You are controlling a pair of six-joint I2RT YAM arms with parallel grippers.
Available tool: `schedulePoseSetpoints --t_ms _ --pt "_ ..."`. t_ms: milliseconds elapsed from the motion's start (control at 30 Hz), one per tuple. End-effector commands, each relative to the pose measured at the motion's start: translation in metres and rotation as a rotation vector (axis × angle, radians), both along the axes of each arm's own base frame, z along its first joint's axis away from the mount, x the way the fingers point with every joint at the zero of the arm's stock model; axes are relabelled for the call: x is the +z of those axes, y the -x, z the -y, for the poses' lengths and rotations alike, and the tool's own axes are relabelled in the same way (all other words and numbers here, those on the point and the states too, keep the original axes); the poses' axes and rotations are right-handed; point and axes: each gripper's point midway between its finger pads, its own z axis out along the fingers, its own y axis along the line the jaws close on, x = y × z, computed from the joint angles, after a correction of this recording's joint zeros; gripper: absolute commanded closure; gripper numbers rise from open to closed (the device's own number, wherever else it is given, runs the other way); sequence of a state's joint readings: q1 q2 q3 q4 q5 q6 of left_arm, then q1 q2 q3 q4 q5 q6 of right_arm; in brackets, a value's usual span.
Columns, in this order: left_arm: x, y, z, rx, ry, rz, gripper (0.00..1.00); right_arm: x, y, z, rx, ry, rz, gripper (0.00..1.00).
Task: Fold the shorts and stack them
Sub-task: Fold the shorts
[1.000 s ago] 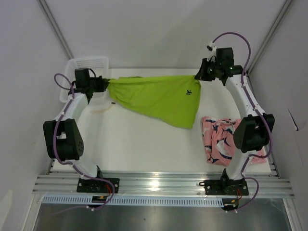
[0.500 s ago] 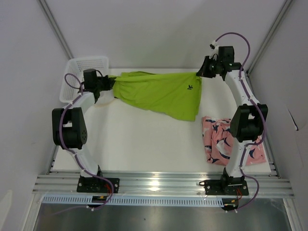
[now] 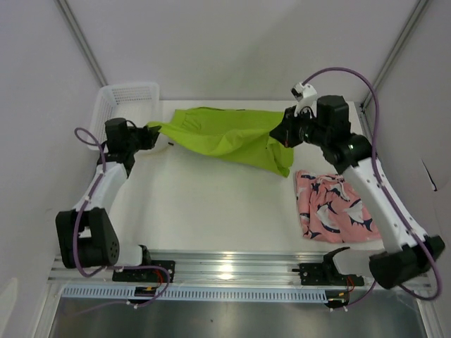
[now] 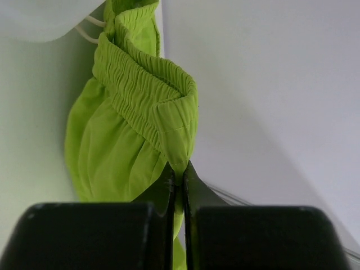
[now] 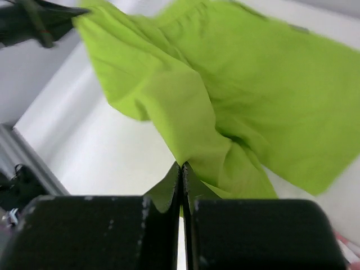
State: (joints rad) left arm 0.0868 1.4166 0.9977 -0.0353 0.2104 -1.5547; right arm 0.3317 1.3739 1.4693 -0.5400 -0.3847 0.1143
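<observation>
The lime green shorts (image 3: 225, 137) hang slack across the back of the white table between both arms. My left gripper (image 3: 149, 132) is shut on their elastic waistband (image 4: 147, 93) at the left end. My right gripper (image 3: 280, 131) is shut on a bunched fold of the green fabric (image 5: 185, 112) at the right end. The far part of the green shorts lies on the table and the near edge is doubled over it. The pink shorts with navy-and-white fish print (image 3: 331, 208) lie crumpled on the table at the right, under my right arm.
A white mesh basket (image 3: 127, 95) stands at the back left corner, behind my left gripper. Grey walls close in the back and both sides. A metal rail (image 3: 232, 267) runs along the near table edge.
Both grippers have moved toward the near side, still holding the green shorts. The stretched cloth has gone slack and folded over itself. The right arm swung out and forward.
</observation>
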Motion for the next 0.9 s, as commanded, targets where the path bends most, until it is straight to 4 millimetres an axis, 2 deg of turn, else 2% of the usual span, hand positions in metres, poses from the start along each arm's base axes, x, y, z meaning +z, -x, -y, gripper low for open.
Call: schedulePoseSetpoints --t_ms 0,33,67,100,133,167,200,267,300,367,433,500,533,633,667,700,767,800,833,867 --pt "0.008 0.038 -0.006 -0.003 -0.059 0.006 1.00 0.014 0.048 -0.004 0.050 0.051 0.114 1.00" --pt "-0.008 0.052 -0.007 -0.002 -0.063 -0.032 1.00 0.012 0.059 -0.003 0.045 0.062 0.115 1.00" --pt "0.001 0.064 -0.012 0.009 -0.074 -0.015 1.00 0.025 0.085 -0.009 0.080 0.034 0.148 1.00" --pt "0.001 0.072 -0.011 -0.006 -0.082 -0.011 1.00 0.015 0.098 -0.011 0.096 0.036 0.134 1.00" --pt "-0.015 0.085 -0.012 -0.009 -0.081 -0.044 1.00 0.016 0.109 -0.010 0.090 0.029 0.143 1.00" --pt "-0.020 0.095 -0.018 0.002 -0.078 -0.067 1.00 0.028 0.134 -0.015 0.126 -0.019 0.169 1.00" --pt "-0.010 0.106 -0.019 -0.004 -0.098 -0.034 1.00 0.029 0.145 -0.015 0.135 -0.033 0.170 1.00" --pt "-0.020 0.126 -0.027 0.010 -0.104 -0.075 1.00 0.024 0.164 -0.017 0.156 -0.048 0.160 1.00" --pt "-0.012 0.135 -0.030 0.010 -0.136 -0.052 1.00 0.030 0.181 -0.019 0.191 -0.073 0.171 1.00" --pt "-0.013 0.149 -0.036 0.015 -0.168 -0.074 1.00 0.025 0.193 -0.020 0.206 -0.060 0.159 1.00" --pt "-0.009 0.160 -0.041 0.027 -0.185 -0.087 1.00 0.022 0.196 -0.021 0.210 -0.043 0.159 1.00" --pt "-0.008 0.163 -0.043 0.026 -0.194 -0.089 1.00 0.020 0.189 -0.023 0.192 -0.012 0.172 1.00" --pt "-0.010 0.162 -0.045 0.028 -0.183 -0.095 1.00 0.027 0.186 -0.023 0.183 -0.012 0.186 1.00" --pt "-0.012 0.155 -0.050 0.028 -0.166 -0.113 1.00 0.027 0.162 -0.026 0.141 0.059 0.193 1.00" --pt "-0.012 0.152 -0.052 0.026 -0.168 -0.120 1.00 0.041 0.156 -0.025 0.131 0.054 0.210 1.00" --pt "-0.003 0.149 -0.054 0.027 -0.174 -0.112 1.00 0.033 0.144 -0.027 0.137 0.082 0.175 1.00" --pt "-0.007 0.142 -0.057 0.027 -0.173 -0.136 1.00 0.043 0.129 -0.024 0.117 0.073 0.163 1.00" --pt "0.000 0.138 -0.059 0.034 -0.179 -0.121 1.00 0.042 0.128 -0.026 0.150 0.058 0.138 1.00" --pt "-0.002 0.135 -0.061 0.040 -0.173 -0.131 1.00 0.036 0.113 -0.019 0.121 0.062 0.109 1.00" --pt "-0.002 0.132 -0.064 0.050 -0.178 -0.131 1.00 0.034 0.107 -0.017 0.115 0.056 0.096 1.00"
